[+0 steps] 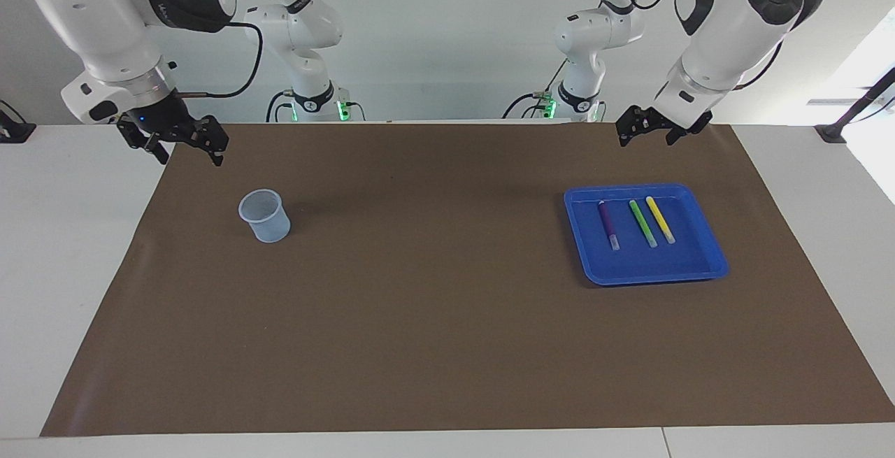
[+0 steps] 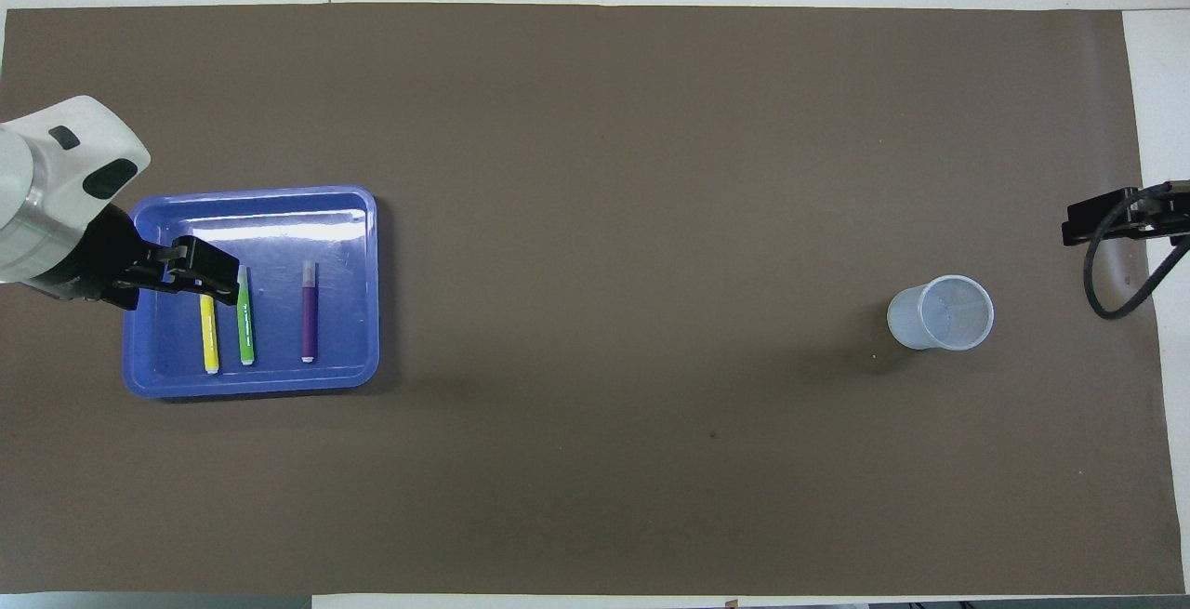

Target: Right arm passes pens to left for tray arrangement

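all three pens lie in the blue tray [image 1: 710, 262], so the arranging looks done and the step in hand reads as pulling clear. to do that well, the left hand [image 1: 647, 127] should rise straight up and away over the edge of the brown mat [image 1: 419, 346] at the robots' end, empty, fingers apart, without dipping toward the tray rim. the right hand [image 1: 180, 142] waits, also empty with fingers apart, over the mat's side edge at the right arm's end of the desk [image 1: 42, 234].

in the tray the purple pen [image 1: 608, 224], green pen [image 1: 642, 223] and yellow pen [image 1: 660, 219] lie flat, side by side, roughly parallel, apart from each other, pale tips pointing away from the robots. the translucent cup [image 1: 265, 215] stands upright near the right hand and looks empty.
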